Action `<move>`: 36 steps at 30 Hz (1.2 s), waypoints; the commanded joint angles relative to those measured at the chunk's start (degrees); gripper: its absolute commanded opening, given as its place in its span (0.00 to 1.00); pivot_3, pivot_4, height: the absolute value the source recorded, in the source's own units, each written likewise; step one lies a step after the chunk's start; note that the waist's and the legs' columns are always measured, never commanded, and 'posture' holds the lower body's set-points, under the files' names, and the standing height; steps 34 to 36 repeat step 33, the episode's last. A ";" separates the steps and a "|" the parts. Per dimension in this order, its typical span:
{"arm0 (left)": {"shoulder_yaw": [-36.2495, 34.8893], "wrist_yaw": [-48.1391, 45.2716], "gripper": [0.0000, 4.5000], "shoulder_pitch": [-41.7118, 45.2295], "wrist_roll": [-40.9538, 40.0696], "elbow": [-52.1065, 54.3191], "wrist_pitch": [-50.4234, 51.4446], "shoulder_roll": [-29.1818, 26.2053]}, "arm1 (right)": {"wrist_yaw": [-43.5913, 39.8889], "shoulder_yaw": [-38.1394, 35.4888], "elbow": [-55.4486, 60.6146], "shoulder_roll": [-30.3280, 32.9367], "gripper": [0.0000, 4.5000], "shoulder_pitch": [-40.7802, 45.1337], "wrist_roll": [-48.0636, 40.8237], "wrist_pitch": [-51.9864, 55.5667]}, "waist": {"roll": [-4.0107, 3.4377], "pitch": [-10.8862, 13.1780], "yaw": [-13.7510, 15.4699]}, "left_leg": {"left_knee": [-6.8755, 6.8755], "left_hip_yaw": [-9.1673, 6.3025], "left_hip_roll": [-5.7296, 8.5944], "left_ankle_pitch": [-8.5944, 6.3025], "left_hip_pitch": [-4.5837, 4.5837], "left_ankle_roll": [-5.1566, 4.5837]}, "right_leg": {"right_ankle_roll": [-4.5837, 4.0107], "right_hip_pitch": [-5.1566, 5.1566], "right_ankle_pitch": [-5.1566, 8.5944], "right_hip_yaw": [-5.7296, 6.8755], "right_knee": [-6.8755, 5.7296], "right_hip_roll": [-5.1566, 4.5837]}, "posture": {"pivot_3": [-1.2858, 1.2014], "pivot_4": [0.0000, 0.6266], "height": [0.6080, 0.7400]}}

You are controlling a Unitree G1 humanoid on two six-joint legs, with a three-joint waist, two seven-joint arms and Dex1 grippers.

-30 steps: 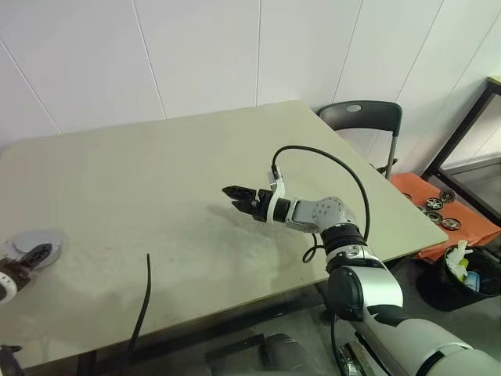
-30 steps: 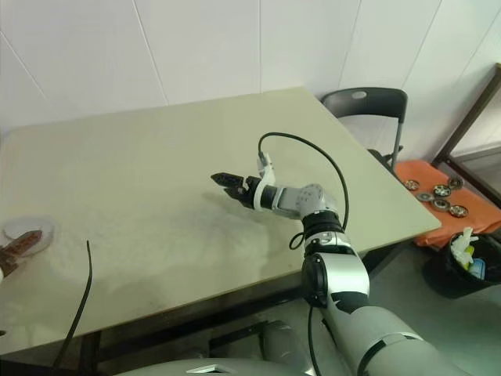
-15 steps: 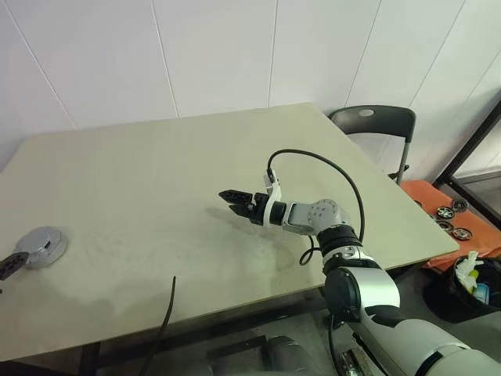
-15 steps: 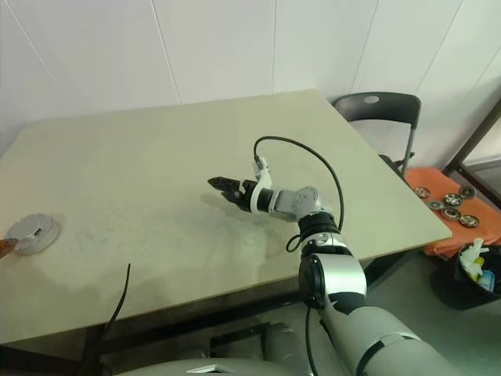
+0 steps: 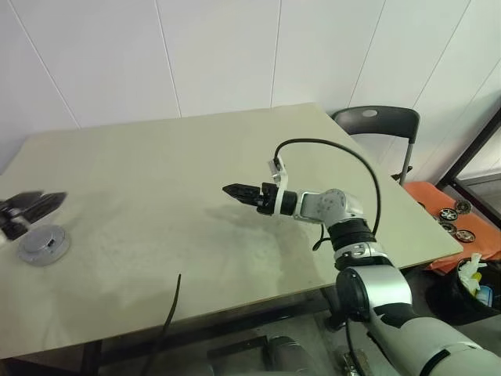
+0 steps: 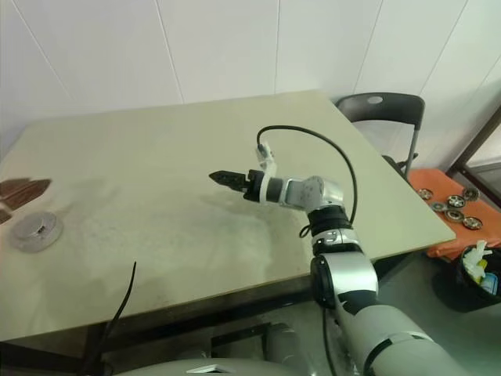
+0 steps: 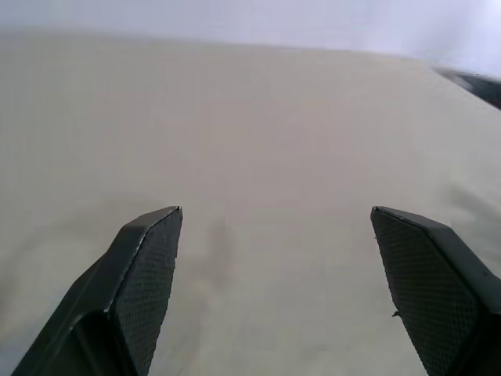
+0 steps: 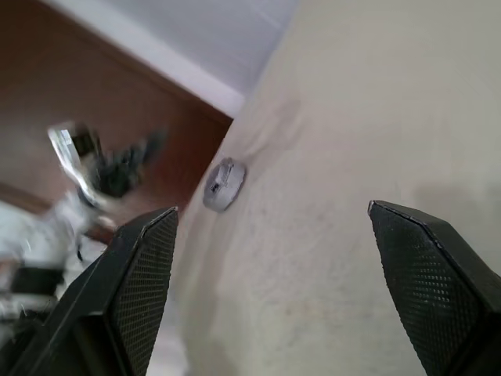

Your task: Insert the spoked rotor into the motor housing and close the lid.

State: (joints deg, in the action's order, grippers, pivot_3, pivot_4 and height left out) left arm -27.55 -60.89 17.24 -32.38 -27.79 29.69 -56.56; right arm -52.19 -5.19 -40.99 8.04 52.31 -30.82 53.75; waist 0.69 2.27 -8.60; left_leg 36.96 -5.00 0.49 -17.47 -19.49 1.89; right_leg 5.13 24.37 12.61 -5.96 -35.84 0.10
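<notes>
The right eye view takes in six small dark wheel-like parts (image 6: 450,201) on an orange mat (image 6: 438,205) on the floor beyond the table's right corner; the left eye view catches most of them. The right wrist view looks across the table (image 5: 172,196) to the lid (image 8: 224,184), a small silver disc near the far edge, with the left gripper (image 8: 129,160) blurred beyond it. The left wrist view looks out over bare tabletop.

One round silver-grey metal lid (image 5: 43,244) lies flat near the table's left edge, with a raised centre. The left gripper (image 5: 35,205) hovers just above and beside it, apart from it, its two black fingers spread wide and empty. The right gripper (image 5: 239,190) hangs over the middle of the table, pointing left, its cross-hatched pads (image 8: 141,270) also spread with nothing between them.

The table is matt and beige. One dark folding chair (image 5: 376,125) stands behind the table's right corner.
</notes>
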 commanded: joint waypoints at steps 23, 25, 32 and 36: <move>31.57 -18.61 0.91 16.34 6.20 17.65 -3.17 18.73 | -33.81 22.95 14.82 15.31 0.91 1.25 20.28 -45.46 | 0.15 -0.07 0.15 | 0.20 0.03 0.03 0.01 0.07 -0.02 | 0.00 -0.06 0.01 -0.09 -0.12 0.15 | 0.52 0.00 1.00; 31.20 -18.68 0.91 15.53 5.80 18.86 -2.50 18.19 | -33.90 22.72 14.56 15.46 0.91 1.31 20.21 -45.24 | 0.15 -0.07 0.25 | 0.21 0.03 0.03 0.01 0.06 -0.02 | 0.00 -0.06 0.01 -0.09 -0.11 0.15 | 0.52 0.00 1.00; 30.52 -18.10 0.91 15.80 5.66 20.12 -1.48 18.07 | -33.49 22.14 15.40 14.87 0.91 1.43 19.41 -44.09 | 0.14 -0.06 1.82 | 0.21 0.03 0.03 0.01 0.08 -0.02 | -0.01 -0.06 0.01 -0.08 -0.11 0.14 | 0.52 0.00 1.00; 30.50 -18.01 0.91 16.02 5.70 19.99 -1.49 18.18 | -33.46 22.07 15.41 14.77 0.91 1.55 19.30 -43.91 | 0.14 -0.06 1.82 | 0.21 0.03 0.03 0.01 0.08 -0.02 | -0.01 -0.06 0.01 -0.08 -0.12 0.14 | 0.52 0.00 1.00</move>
